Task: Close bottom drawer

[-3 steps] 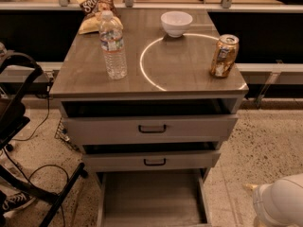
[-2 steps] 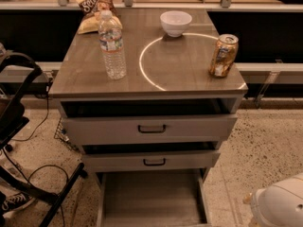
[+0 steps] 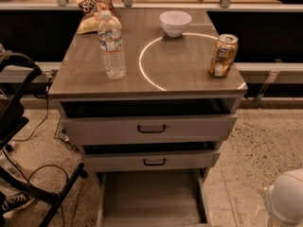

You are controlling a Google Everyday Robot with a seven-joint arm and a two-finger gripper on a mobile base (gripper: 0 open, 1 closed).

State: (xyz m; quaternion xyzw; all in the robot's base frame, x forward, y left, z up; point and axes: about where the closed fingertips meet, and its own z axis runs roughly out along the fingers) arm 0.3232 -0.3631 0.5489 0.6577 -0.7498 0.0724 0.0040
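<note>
The bottom drawer (image 3: pixel 151 197) is pulled far out of the grey cabinet. Its flat grey interior shows, and its front and handle run off the bottom edge. Above it, the middle drawer (image 3: pixel 154 161) and the top drawer (image 3: pixel 150 128) are each slightly open and have dark bar handles. My gripper is partly in view. A white rounded part of it shows at the lower right, to the right of the open bottom drawer and apart from it.
On the cabinet top (image 3: pixel 180 70) stand a water bottle (image 3: pixel 111 46), a white bowl (image 3: pixel 175 22), a drink can (image 3: pixel 223 56) and a chip bag (image 3: pixel 94 6). A black chair frame (image 3: pixel 19 126) and cables (image 3: pixel 42 174) lie to the left. Speckled floor (image 3: pixel 265 141) is on the right.
The white gripper part has shifted slightly at the lower right. The drawers and the things on top have not moved.
</note>
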